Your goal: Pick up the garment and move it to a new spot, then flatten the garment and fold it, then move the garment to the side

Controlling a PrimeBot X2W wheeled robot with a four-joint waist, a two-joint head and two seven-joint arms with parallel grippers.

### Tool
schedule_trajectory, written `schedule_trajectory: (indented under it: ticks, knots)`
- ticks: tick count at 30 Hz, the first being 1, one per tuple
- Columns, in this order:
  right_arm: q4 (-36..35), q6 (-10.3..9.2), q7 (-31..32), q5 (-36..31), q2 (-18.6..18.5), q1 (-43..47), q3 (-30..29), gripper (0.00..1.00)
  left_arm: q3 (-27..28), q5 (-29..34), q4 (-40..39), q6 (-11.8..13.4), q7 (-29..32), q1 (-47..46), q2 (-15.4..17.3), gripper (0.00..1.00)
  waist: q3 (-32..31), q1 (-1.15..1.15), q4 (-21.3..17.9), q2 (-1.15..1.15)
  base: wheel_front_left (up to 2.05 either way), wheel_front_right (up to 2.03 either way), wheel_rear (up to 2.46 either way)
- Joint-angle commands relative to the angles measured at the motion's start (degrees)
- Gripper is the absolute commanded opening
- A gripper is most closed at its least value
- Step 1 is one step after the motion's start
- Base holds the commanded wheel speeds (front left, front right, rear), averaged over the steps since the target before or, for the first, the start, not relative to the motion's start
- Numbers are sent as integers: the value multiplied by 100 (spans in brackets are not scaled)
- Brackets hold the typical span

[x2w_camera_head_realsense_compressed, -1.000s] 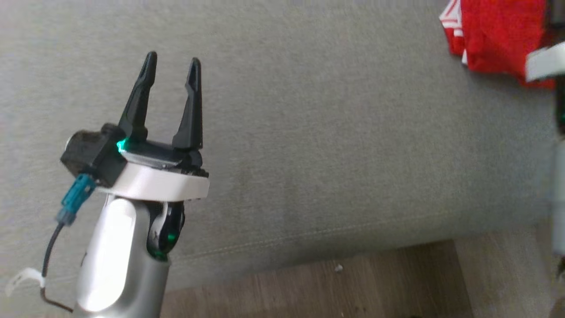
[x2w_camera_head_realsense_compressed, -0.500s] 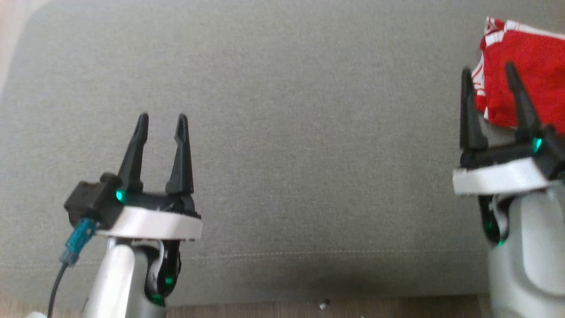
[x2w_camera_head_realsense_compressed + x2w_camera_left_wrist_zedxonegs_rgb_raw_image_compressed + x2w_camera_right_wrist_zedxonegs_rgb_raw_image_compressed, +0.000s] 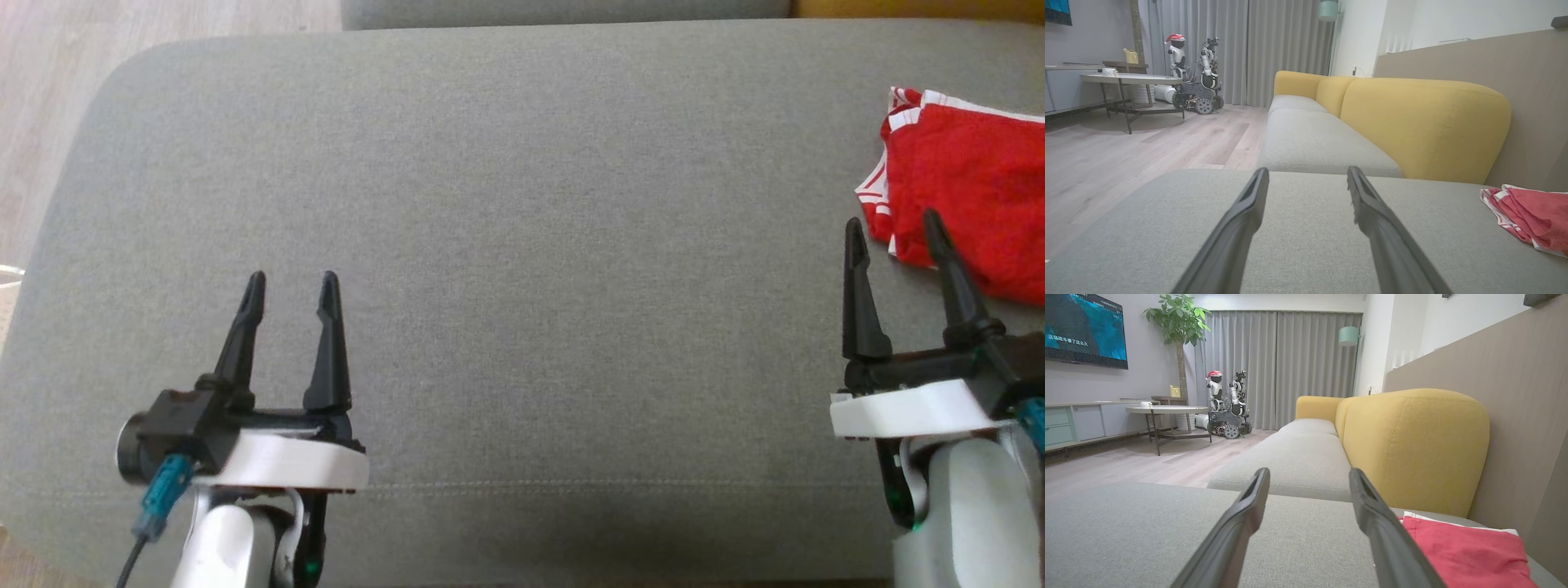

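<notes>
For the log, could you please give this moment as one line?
red garment: ungripped; left pincer: open, empty; right pincer: open, empty

Garment [image 3: 971,188]: red, edged with white stripes. Seat cushion [image 3: 522,245]: plain grey weave. Sofa backrest [image 3: 1425,122]: mustard yellow. Left hand [image 3: 292,286], right hand [image 3: 891,219]: fingers [image 3: 328,351] black, collars [image 3: 286,465] white. Floor [image 3: 1126,155]: pale wood grain. Curtains [image 3: 1249,49]: grey.

Light was soft, even and fairly bright over the cushion [image 3: 522,245]; a dim band of shadow ran along its front edge. Beyond the cushion, a table [image 3: 1126,78] cast a soft floor shadow. Close to the lens the fingers [image 3: 1239,228] were blurred.
</notes>
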Motion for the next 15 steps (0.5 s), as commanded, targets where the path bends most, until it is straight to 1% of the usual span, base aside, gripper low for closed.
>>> schedule_trajectory:
  ticks: [1, 4, 8, 13, 15]
  knots:
    - [-236, 19, -51, -87, 51, -25, 135, 100, 234, 19, -240, 66, -29, -125, 40, 100, -10, 1, -10, 0, 0, 0, 0]
    - [-282, 19, -51, -73, 62, 1, 134, 100, 281, -20, -340, 159, -29, -132, 40, 100, -24, 1, -19, 0, 0, 0, 0]
    - [-300, 19, -51, -40, 68, 25, 167, 100, 272, -21, -394, 196, -29, -121, 40, 100, -18, 1, -24, 0, 0, 0, 0]
    - [-311, 19, -52, 23, 69, 20, 193, 100, 223, 35, -415, 165, -29, -131, 40, 100, 13, 1, -22, 0, 0, 0, 0]
    - [-310, 19, -52, 38, 70, 16, 208, 100, 217, -42, -371, 105, -29, -119, 40, 100, 17, 1, -20, 0, 0, 0, 0]
